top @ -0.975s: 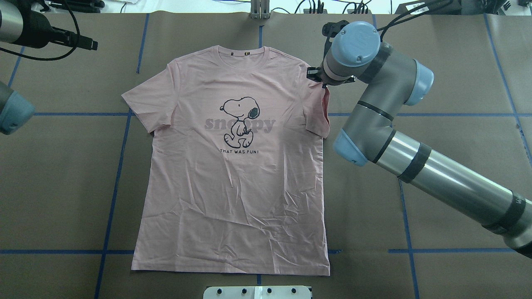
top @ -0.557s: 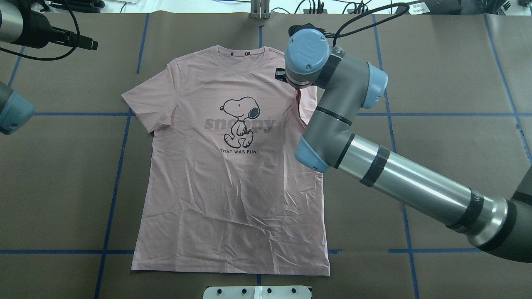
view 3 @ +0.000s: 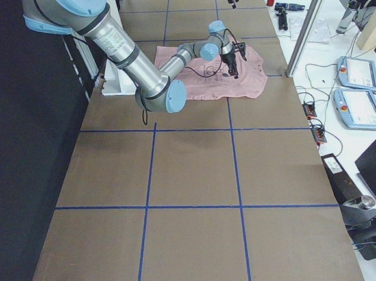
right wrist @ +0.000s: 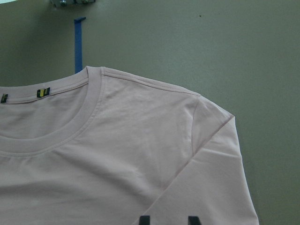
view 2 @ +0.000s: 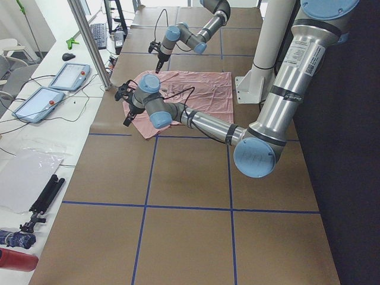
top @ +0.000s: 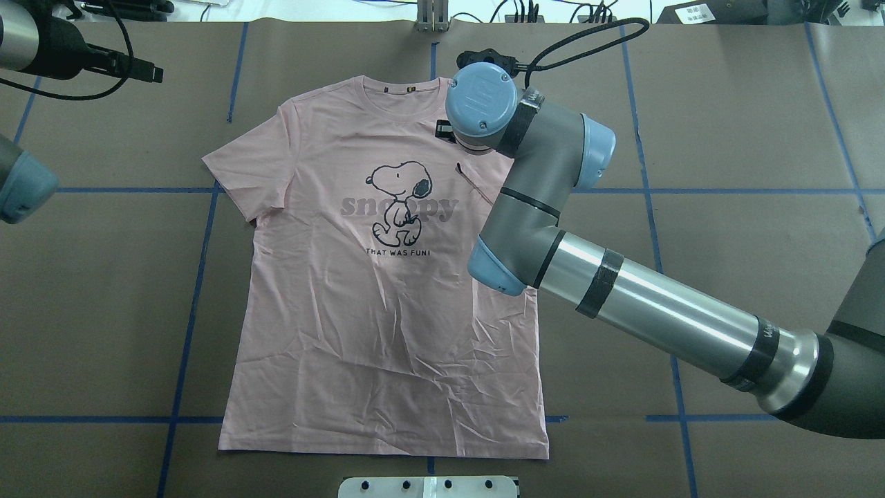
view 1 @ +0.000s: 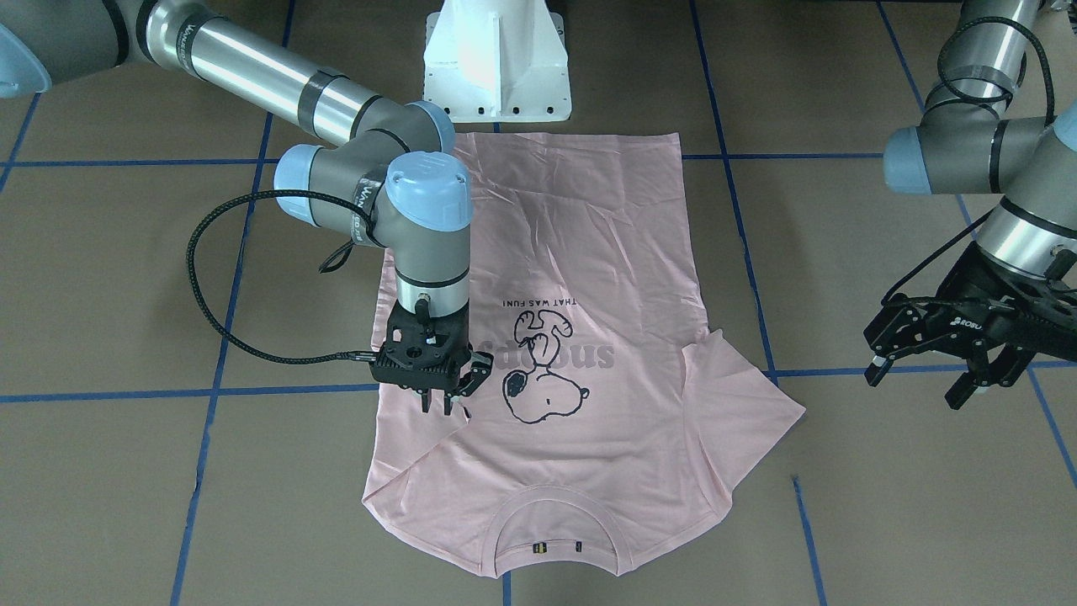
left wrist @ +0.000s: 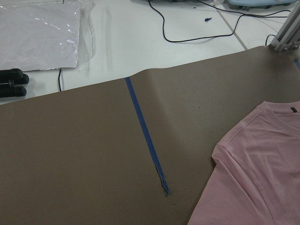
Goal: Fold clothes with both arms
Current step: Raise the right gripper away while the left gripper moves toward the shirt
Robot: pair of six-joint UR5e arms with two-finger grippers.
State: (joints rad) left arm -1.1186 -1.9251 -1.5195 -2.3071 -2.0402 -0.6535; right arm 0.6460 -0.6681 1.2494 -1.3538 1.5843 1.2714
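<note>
Right end effector (view 1: 454,394): spread, over T-shirt (view 1: 589,278).
Sleeve (view 1: 408,450): lies folded inward just below it.
Advice: rise straight, avoiding snags.

The tabletop (top: 760,124) is covered in brown paper and marked into large squares by blue tape lines (top: 187,332). A pale pink T-shirt (top: 332,346) lies flat on it, print up, with one sleeve folded in over the chest and the other spread out. A white pedestal base (view 1: 496,67) stands just beyond the T-shirt's hem. A short strip of blue tape (top: 433,66) lies just past its collar.
</note>
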